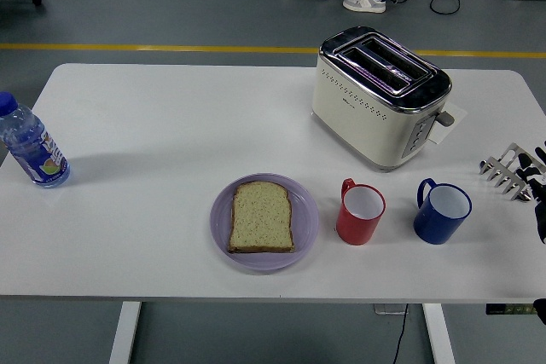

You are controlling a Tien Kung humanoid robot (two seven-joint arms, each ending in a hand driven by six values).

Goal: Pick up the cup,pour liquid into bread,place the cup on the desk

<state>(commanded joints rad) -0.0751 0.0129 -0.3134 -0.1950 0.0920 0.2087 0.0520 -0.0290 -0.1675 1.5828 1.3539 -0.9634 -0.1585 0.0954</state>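
2 cups, red (361, 214) and blue (443, 211), sit left of my right hand (514, 170); I note its fingers (497, 168) spread, holding nothing.

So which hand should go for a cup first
Right. The right hand shows at the table's right edge, close to the metal rack, with the cups farther left. No left hand is in view.

One high head view looks forward, down over the table (171, 125).

Red cup (360, 214), blue cup (443, 212) — lilac plate (220, 215).
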